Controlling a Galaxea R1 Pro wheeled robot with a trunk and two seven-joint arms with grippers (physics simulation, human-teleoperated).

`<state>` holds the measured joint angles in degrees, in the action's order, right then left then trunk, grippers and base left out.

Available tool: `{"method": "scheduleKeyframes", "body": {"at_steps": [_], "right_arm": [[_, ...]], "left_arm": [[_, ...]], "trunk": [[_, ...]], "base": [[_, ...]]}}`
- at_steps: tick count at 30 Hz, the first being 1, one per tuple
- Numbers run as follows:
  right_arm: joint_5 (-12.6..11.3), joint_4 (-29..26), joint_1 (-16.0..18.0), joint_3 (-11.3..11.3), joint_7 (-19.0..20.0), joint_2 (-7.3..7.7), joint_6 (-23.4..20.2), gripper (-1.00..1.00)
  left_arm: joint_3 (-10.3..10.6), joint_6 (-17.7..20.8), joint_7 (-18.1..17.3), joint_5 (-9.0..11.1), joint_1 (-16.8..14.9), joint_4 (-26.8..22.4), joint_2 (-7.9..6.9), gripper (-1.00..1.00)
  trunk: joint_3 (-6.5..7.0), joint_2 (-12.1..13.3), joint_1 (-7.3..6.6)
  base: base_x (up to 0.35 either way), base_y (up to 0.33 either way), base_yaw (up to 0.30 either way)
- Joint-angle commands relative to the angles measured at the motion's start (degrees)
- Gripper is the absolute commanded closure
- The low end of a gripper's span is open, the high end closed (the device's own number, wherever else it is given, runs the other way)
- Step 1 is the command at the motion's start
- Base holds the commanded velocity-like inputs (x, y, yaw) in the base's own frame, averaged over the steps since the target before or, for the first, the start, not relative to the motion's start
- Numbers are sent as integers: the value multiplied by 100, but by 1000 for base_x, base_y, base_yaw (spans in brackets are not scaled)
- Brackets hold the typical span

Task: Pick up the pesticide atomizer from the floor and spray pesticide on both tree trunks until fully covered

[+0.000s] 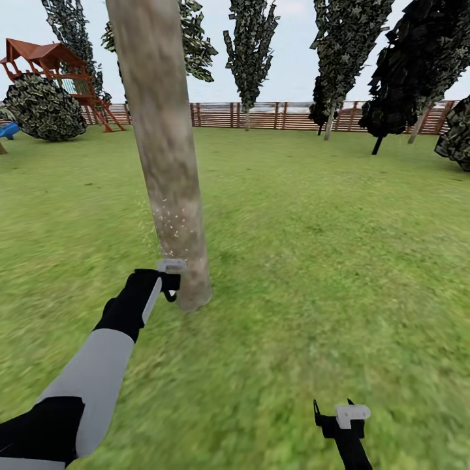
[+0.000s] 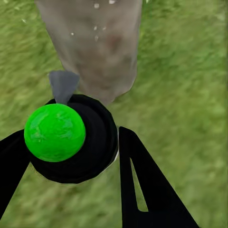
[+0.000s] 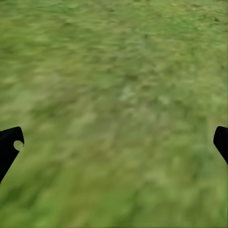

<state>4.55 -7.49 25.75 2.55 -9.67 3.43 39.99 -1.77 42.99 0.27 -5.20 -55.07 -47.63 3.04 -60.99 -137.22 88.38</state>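
Clearly the small dark round atomizer bottle with its bright green dot is light and rigid, clamped between the left gripper fingers just short of the thick mottled beige-brown tree trunk. White pesticide specks dot the bark beyond. Right gripper hangs spread over blurry grass; the trunk's far side is hidden.

Bright even daylight, no cast shadows, blurry grass

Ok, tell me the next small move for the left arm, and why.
Probably lower the left gripper a little and keep spraying. It holds the pesticide atomizer close to the tree trunk, and the white pesticide specks sit in a low band; the bark below them looks bare.
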Motion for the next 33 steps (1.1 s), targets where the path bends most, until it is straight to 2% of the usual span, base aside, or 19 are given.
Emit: {"method": "scheduleKeyframes", "body": {"at_steps": [1, 3, 6, 9, 16, 19, 22, 24, 28, 31, 33], "right_arm": [[1, 1, 0, 0, 0, 0, 0, -100], [1, 2, 0, 0, 0, 0, 0, -100], [2, 2, 0, 0, 0, 0, 0, -100], [1, 1, 0, 0, 0, 0, 0, -100], [2, 2, 0, 0, 0, 0, 0, -100], [2, 2, 0, 0, 0, -2, 2, -100], [2, 6, -1, 0, 4, -8, 3, -100], [2, 48, 0, 7, 14, -9, 1, -100], [2, 63, 0, 9, 20, -9, 5, -100], [2, 64, 0, 10, 25, -9, 6, -100], [2, 64, 0, 14, 26, -9, 8, -100]], "left_arm": [[1, 3, -1, -2, 2, 0, 3, 100], [1, -9, -1, -6, 17, 7, 67, 100], [-9, -86, -3, -11, 233, 17, 31, 100], [18, -507, -1, -39, 470, 203, 31, 100], [9, -587, 116, -76, 518, 449, 49, 100], [-9, -653, 122, -73, 702, 474, 33, 100], [-30, -1070, 128, -70, 921, 661, 22, 100], [-44, -1249, 131, -64, 1099, 875, -1, 100], [-51, -1525, 131, -51, 1362, 956, -98, 100], [-51, -1822, 131, -48, 1425, 971, -179, 100], [-51, -1879, 131, -38, 1441, 974, -219, 100]], "trunk": [[0, 0, 0], [0, 0, 0], [0, 0, 0], [0, 0, 0], [0, 0, 0], [0, 0, 0], [0, 0, 0], [0, 0, 0], [0, 0, 0], [0, 0, 0], [0, 0, 0]], "base": [[110, 0, 0], [32, 0, 0], [5, 0, 0], [0, 0, 0], [0, 0, 0], [0, 0, 0], [0, 0, 0], [0, 0, 0], [0, 0, 0], [0, 0, 0], [0, 0, 0]]}}
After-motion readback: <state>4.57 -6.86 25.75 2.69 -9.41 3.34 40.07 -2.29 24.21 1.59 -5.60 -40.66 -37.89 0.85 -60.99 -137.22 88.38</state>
